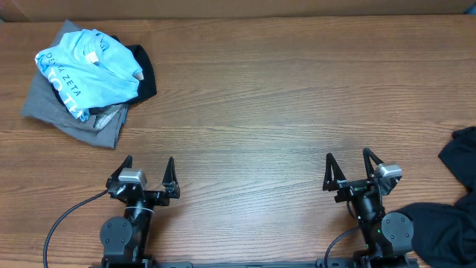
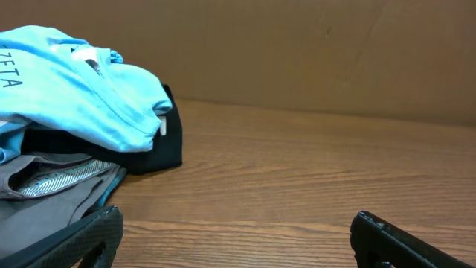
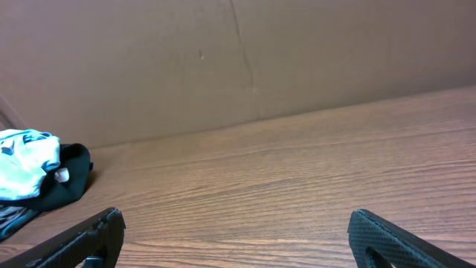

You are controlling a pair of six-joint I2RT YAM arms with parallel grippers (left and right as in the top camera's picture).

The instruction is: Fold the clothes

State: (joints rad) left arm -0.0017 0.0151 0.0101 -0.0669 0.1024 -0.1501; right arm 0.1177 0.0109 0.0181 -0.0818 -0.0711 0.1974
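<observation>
Both pincers sit released at the near edge of the table, jaws spread wide with nothing between them; the left gripper faces up the left side, the right gripper faces bare wood, and the two are well apart. The pile of clothes lies unfolded in the far left corner; from overhead a light blue shirt with dark lettering is on top, a black garment pokes out on its right, and a grey garment spreads underneath. Only the overhead catches the dark cloth at the right edge, beside the right arm's base; neither wrist camera has it. The left wrist view gives the layers side-on, blue draped over black with grey lowest, and a cardboard wall rising behind the table. The right wrist view shows the same heap small at its far left.
</observation>
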